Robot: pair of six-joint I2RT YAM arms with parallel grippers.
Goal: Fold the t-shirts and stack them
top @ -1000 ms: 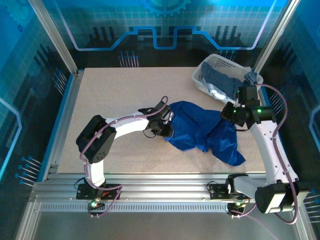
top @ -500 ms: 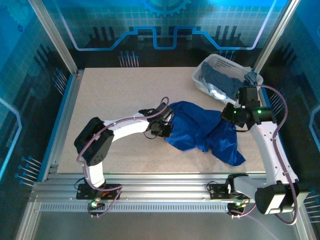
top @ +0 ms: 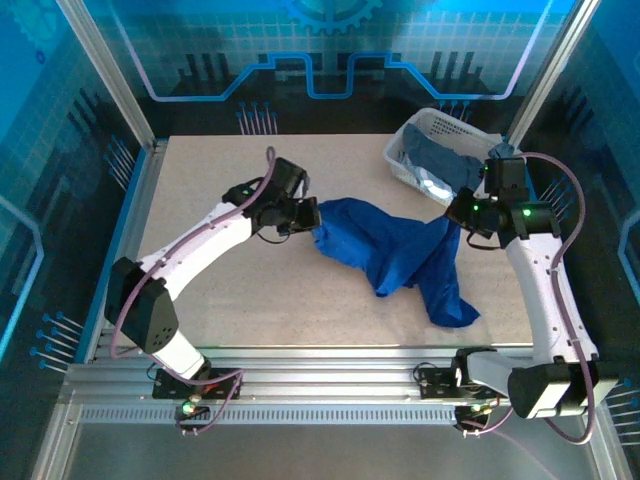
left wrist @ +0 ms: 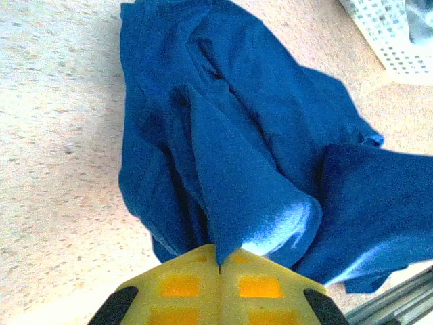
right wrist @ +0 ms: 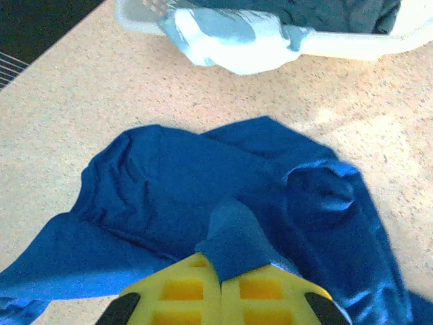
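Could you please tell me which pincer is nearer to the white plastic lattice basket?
Right. The right pincer grips the royal blue cloth t-shirt just in front of the white plastic lattice basket; the left pincer holds the shirt's other end, well off to the basket's left.

Speckled beige table (top: pixel 250 290), blue glass walls (top: pixel 120 40)

basket (top: pixel 402 166) blocks far right; left table (top: pixel 190 168) open.
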